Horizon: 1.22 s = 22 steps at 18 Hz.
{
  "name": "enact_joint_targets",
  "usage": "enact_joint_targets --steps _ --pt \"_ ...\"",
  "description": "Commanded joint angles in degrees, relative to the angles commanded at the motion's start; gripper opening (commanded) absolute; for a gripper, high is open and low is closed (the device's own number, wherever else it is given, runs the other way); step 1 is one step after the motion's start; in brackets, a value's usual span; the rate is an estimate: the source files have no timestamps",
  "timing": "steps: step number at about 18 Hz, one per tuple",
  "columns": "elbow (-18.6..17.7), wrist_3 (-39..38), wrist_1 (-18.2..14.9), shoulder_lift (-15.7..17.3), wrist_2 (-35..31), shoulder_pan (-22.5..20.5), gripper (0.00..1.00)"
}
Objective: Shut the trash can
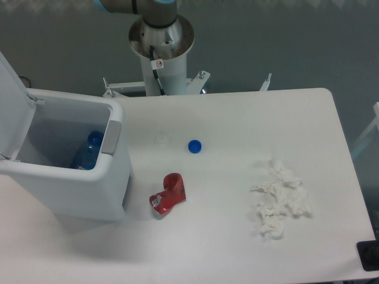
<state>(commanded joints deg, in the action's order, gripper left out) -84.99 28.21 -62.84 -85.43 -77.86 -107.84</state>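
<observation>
One fixed view, looking down on white desk [237, 248]. Trash can [89, 189] sits at desk's left side, near front-left; largest item by far, white, boxy w/ rounded corners. Lid [12, 106] is up, standing nearly upright on the far-left side and running off frame top-left, so can is open. Grey push-tab [112, 137] on the rim facing desk centre. Inside the can: blue plastic bottle [87, 152] lying at the bottom, cap end toward the tab side. Right of the can, apart from it, a crushed red can [168, 194] lies on the desk surface, not touching the bin wall. Further back, a small blue bottle cap [194, 145] sits alone; just left of it a faint clear ring-shaped item [161, 138], too pale to identify. Well to the right, a heap of crumpled white tissue [279, 199] spread over the desk's right half, several pieces touching one another. Arm: only the base column [161, 53] and a bit of the grey-blue shoulder joint [136, 6] show at top centre, behind the desk's back edge. Gripper is out of frame, so fingers' opening and whether they hold anything cannot be told. Dark object [368, 255] cut off at bottom-right corner, unclear what it is.
</observation>
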Motion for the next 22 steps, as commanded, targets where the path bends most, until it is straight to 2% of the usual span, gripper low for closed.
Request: enact_joint_targets --steps 4,7,11,22 --pt "-0.8 -0.1 -3.2 3.3 -3.3 -0.1 0.0" --pt "-0.9 -0.4 -3.5 4.4 -5.2 -0.2 0.0" --pt "-0.9 -2.7 -3.3 4.3 -8.4 -0.2 0.0" --pt "-1.1 -4.4 -3.3 3.3 -9.2 -0.2 0.0"
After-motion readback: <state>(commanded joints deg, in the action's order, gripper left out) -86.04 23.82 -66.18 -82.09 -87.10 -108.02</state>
